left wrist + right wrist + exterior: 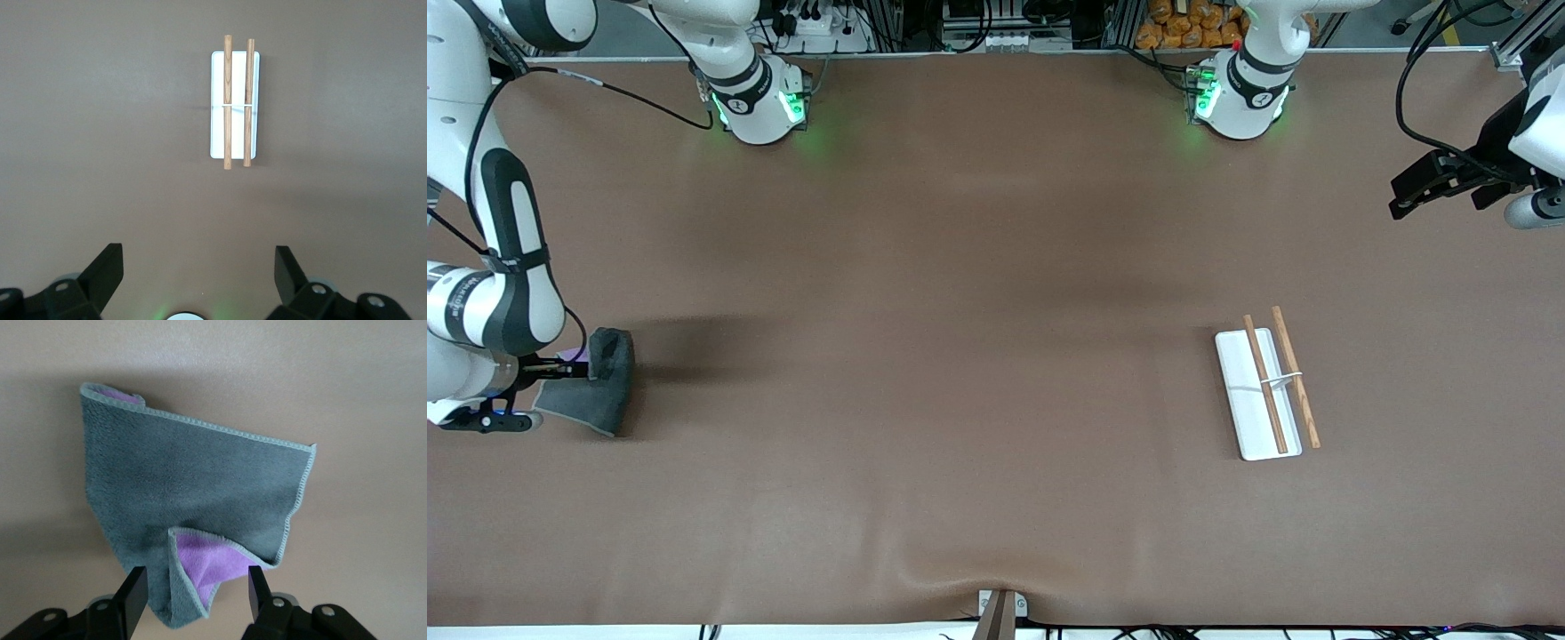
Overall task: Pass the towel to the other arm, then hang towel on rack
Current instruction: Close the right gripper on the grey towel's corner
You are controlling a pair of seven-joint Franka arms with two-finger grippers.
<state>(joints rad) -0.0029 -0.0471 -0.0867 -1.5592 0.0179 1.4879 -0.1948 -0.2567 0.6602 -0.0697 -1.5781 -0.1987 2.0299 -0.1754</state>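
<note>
The towel (600,384) is dark grey with a purple underside and lies on the table at the right arm's end. In the right wrist view the towel (193,480) has one corner folded up, showing purple. My right gripper (195,600) is open, with a finger on each side of that raised fold and a small gap at each; it also shows in the front view (560,369). The rack (1263,391) is a white base with two brown rods, toward the left arm's end, and shows in the left wrist view (235,100). My left gripper (199,273) is open and empty, waiting up in the air (1427,187).
The brown table cover (960,356) stretches between towel and rack. The arm bases (760,102) stand along the edge farthest from the front camera. A small bracket (1000,609) sits at the table's nearest edge.
</note>
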